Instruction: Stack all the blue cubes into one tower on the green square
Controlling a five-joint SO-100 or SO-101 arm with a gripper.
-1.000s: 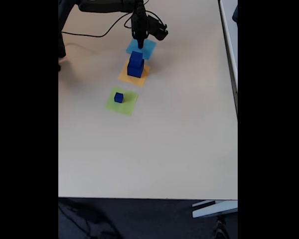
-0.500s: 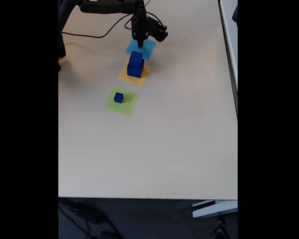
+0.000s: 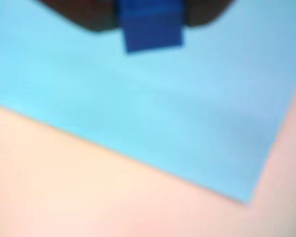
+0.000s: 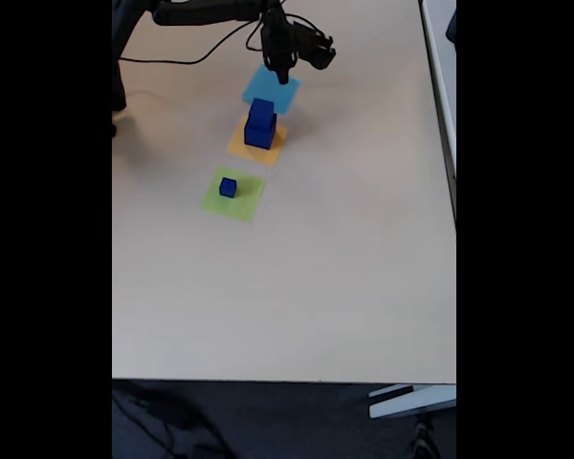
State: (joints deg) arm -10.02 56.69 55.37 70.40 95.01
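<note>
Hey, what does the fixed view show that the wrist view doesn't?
The fixed view gives the whole layout: the small blue cube on the green square, two larger blue cubes stacked on the orange square, and the gripper above the light blue square. The blurry wrist view alone gives that paper's corner close up. Both share the light blue square and the tabletop.

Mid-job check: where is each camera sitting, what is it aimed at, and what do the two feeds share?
Wrist view: rides low on the gripper, facing the light blue square; dark blurred gripper parts along the top edge.
Fixed view: high above the table, looking down; arm and gripper at the top.
Shared: light blue square and the tabletop.
</note>
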